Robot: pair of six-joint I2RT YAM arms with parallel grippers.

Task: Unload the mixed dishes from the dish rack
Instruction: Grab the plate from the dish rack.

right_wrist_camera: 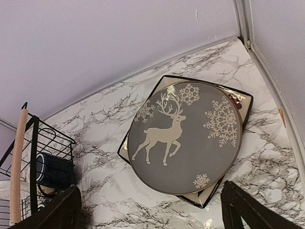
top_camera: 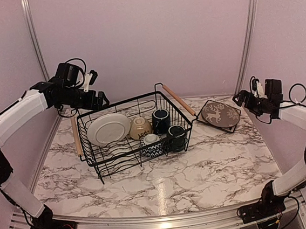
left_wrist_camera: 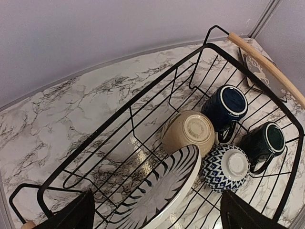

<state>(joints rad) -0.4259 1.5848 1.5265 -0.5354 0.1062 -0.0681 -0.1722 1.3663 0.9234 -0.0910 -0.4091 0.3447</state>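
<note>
Grey reindeer plate (right_wrist_camera: 185,138) atop square plate (right_wrist_camera: 242,98), near black wire rack (right_wrist_camera: 18,162).

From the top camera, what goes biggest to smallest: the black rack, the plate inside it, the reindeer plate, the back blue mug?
1. Dish rack.
2. Plate in the rack and reindeer plate: too alike to rank, and the rack one leans.
3. Back mug, smallest.
</note>
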